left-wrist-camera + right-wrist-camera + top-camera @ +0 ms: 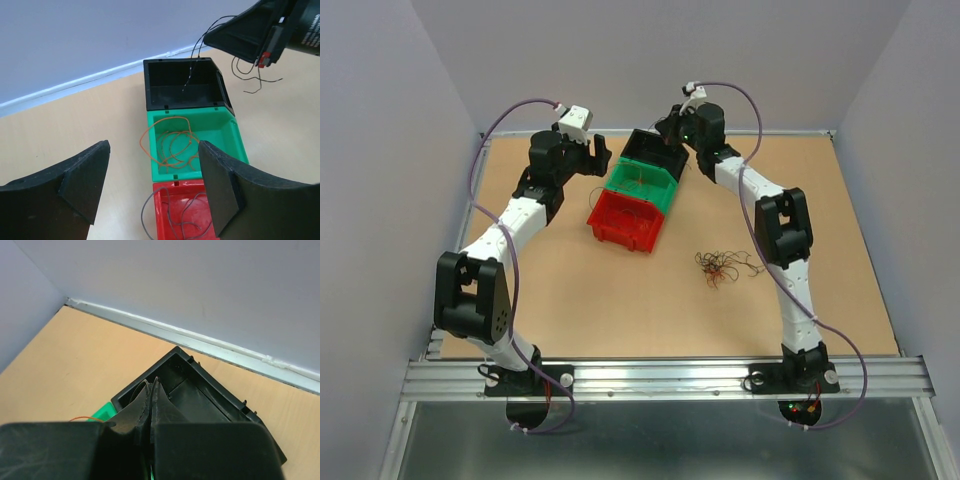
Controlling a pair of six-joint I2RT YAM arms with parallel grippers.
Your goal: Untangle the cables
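The cables [725, 266], a small tangle of dark, red and orange loops, lie loose on the table [570, 310], at about 4 o'clock from a row of three bins in the top view. Neither gripper touches the tangle. The right gripper [672, 135] is well apart from it at its 11 o'clock, over the black bin [655, 152]. Its fingers are pressed together, as the right wrist view shows. They are clenched on a dark wire [250, 75], whose strands dangle beneath them and trail down into the black bin. The left gripper [592, 158] stands at 10 o'clock of the tangle, further off, just beside the bins at their 9 o'clock. Its fingers [82, 180] are spread wide and hold nothing. An orange wire [167, 145] is coiled in the green bin [640, 185], with one loop spilling over the rim. The red bin [625, 222], nearest the tangle, holds a grey-looking wire [145, 215].
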